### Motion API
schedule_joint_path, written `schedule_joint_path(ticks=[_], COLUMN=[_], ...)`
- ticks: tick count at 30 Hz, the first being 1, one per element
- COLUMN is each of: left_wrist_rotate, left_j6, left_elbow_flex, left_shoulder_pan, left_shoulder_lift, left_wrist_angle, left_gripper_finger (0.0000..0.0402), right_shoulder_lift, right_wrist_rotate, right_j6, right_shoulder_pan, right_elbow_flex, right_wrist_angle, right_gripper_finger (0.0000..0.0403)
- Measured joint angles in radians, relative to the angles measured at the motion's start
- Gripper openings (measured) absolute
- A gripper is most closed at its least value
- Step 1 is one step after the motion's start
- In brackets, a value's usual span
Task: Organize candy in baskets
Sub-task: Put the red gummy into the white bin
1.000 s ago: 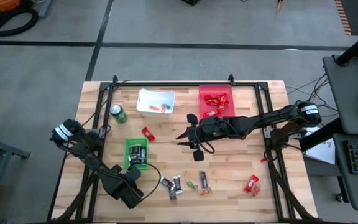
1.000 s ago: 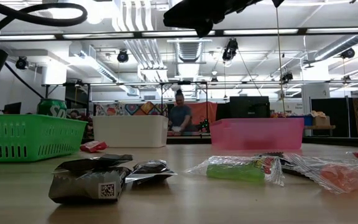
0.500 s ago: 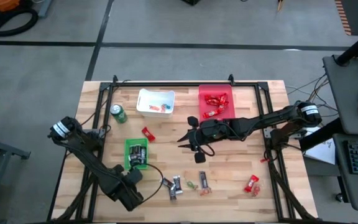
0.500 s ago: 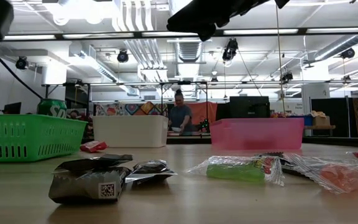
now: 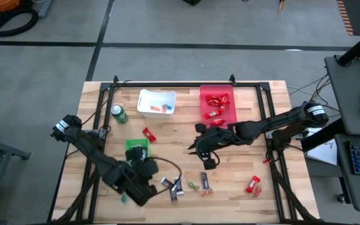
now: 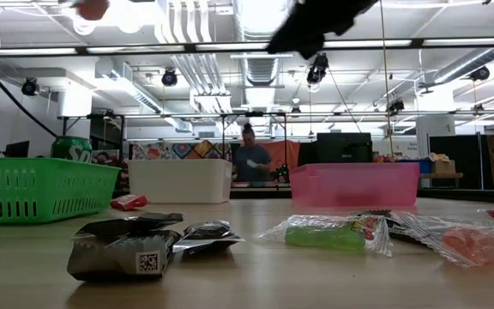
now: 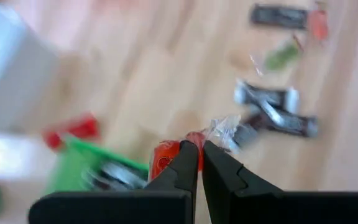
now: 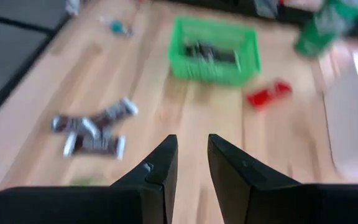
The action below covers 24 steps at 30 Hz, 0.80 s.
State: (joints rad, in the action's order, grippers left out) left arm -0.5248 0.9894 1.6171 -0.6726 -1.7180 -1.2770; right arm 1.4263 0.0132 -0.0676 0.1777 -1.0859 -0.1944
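My left gripper (image 7: 199,155) is shut on a small orange-red candy (image 7: 165,158), high above the table by the green basket (image 5: 136,149); the low view catches that candy (image 6: 93,7) at its top edge. My right gripper (image 8: 191,149) hangs open and empty over mid-table (image 5: 193,149), below the red basket (image 5: 217,103). The white basket (image 5: 156,102) stands at the far side with small pieces in it. Loose candy lies on the wood: a red bar (image 5: 149,134), dark bars (image 5: 175,185), a green piece (image 5: 192,185) and a red one (image 5: 253,185). My left gripper pinches the orange-red candy's body (image 7: 166,163) between its two fingertips, and the clear wrapper end (image 7: 224,129) sticks out on the other side. The fingers slant downward. The candy is lifted clear of the table.
A green drink can (image 5: 118,114) stands left of the white basket. The green basket holds dark bars (image 8: 211,53). A dark metal frame (image 5: 186,84) borders the table top. In the low view a person (image 6: 249,163) stands in the room beyond the table.
My left gripper has risen from the table near the green basket's near side, carrying the orange-red candy up and a little toward the table's right, and has turned about as it rose. My right gripper has drifted slightly toward the near-right and tipped downward.
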Motion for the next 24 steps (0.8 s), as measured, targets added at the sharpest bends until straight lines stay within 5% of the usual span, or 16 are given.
schedule_joint_path(ticks=[6,13,24], left_wrist_rotate=[-0.121,-0.200,-0.127], left_j6=[-0.288,-0.611,-0.863], left_elbow_flex=[0.037,0.000,-0.115], left_shoulder_pan=[0.135,0.382,0.911], left_shoulder_lift=[0.006,0.008,0.008], left_wrist_angle=[-0.049,-0.068,0.036], left_gripper_finger=[0.0000,0.0000,0.0000], right_shoulder_lift=[-0.070,-0.099,-0.086], right_wrist_rotate=[0.150,0.199,0.225], right_j6=[0.114,0.180,0.222], right_shoulder_pan=[0.044,0.084,0.091], right_elbow_flex=[0.000,0.022,0.024], right_wrist_angle=[-0.221,-0.243,-0.212], right_gripper_finger=[0.0081,0.0081,0.0082])
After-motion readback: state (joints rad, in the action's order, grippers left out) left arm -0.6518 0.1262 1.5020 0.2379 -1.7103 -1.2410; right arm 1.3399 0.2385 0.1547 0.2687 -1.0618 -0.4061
